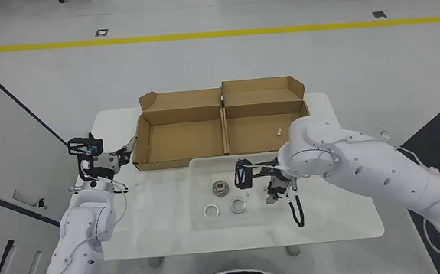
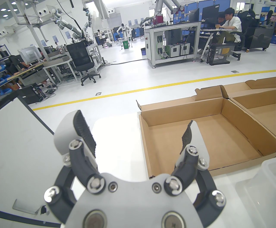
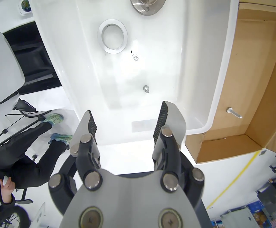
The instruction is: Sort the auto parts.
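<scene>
Left claw (image 2: 135, 127) and right claw (image 3: 127, 114) both gape wide, arms well apart.

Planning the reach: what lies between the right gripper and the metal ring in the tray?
Right wrist view: two small fasteners, one nearer the right gripper, one nearer the metal ring.

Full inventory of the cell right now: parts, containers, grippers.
Table: 1, white, under everything.
Cardboard boxes: 2, brown, open, side by side at the table's far side.
Tray: 1, translucent white, in front of the boxes.
Flanged hub: 1, silver, in the tray.
White ring: 1, white, in the tray.
Silver ring: 1, silver, in the tray.
Small fasteners: 2, silver, on the tray floor.
Bolt: 1, silver, on one box's floor.
Left gripper: 1, silver-black, open, empty, beside the boxes.
Right gripper: 1, silver-black, open, empty, over the tray.
</scene>
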Robot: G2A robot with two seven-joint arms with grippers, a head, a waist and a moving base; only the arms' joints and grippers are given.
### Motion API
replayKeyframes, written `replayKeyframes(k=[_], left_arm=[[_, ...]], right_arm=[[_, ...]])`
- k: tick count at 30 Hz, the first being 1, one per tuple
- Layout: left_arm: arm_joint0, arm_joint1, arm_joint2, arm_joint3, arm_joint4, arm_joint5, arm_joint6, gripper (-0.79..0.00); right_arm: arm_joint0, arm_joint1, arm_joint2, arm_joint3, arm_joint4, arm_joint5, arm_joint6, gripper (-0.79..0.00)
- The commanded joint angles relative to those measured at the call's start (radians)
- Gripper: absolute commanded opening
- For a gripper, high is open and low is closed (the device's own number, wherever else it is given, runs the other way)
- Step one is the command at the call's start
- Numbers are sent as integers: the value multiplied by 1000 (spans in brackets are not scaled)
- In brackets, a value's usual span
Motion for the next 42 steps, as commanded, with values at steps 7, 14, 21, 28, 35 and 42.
replayKeyframes(k=[7, 14, 21, 28, 35, 42], left_arm=[[0, 0, 0, 0, 0, 0, 0, 0], [0, 0, 0, 0, 0, 0, 0, 0], [0, 0, 0, 0, 0, 0, 0, 0], [0, 0, 0, 0, 0, 0, 0, 0], [0, 0, 0, 0, 0, 0, 0, 0], [0, 0, 0, 0, 0, 0, 0, 0]], right_arm=[[16, -39, -39, 56, -14, 0, -3, -292], [23, -71, -64, 95, -32, 10, -2, -280], [22, -99, -88, 147, -61, 15, -1, -311], [16, -123, -105, 189, -87, 24, -4, -326], [11, -145, -116, 232, -111, 16, -9, -366], [9, -160, -118, 258, -125, 6, -6, -360]])
